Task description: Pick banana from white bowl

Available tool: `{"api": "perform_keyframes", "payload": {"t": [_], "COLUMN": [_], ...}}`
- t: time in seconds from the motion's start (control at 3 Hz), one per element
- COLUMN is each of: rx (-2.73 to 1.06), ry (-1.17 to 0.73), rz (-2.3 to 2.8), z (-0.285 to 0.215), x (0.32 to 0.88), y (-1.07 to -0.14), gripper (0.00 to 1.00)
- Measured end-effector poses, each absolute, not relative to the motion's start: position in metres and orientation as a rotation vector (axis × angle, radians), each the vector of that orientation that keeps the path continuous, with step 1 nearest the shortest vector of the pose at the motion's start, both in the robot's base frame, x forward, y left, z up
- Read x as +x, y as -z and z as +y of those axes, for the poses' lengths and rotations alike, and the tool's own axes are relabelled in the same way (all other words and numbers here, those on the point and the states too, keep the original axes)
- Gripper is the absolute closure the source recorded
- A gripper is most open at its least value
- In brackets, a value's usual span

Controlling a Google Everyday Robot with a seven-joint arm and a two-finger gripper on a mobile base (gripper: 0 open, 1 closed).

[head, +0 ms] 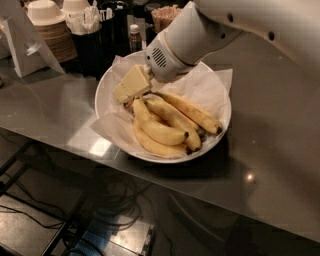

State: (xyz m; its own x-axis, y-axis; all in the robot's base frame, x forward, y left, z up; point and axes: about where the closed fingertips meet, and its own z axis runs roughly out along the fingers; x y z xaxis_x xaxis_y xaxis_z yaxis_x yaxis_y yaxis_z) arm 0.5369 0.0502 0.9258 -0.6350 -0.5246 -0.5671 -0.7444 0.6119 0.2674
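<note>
The white bowl (107,82), wide and lined with crinkled white paper, sits on the grey counter and holds several bananas. The plump yellow banana (159,130) lies curved in the front middle of the bowl, with another yellow one (159,146) under it. A thinner orange-tinted banana (195,112) lies behind them toward the right rim. My gripper (131,85) reaches down from the upper right into the left part of the bowl, right at the bananas' stem ends. The stems are hidden behind it.
Stacked cream and brown paper bowls (50,27) stand at the back left beside dark holders with napkins and stir sticks (165,12) and a small bottle (134,36). The counter's front edge (150,172) runs just below the bowl, with cables on the floor beneath.
</note>
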Motion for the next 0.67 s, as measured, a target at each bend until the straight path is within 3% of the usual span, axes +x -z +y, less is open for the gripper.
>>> {"api": "perform_keyframes", "payload": {"t": [0.67], "rx": [-1.008], "ry": [-0.683], "rz": [2.417], "z": [0.0520], "x": [0.5336], "y": [-0.9211], "gripper": [0.36]}}
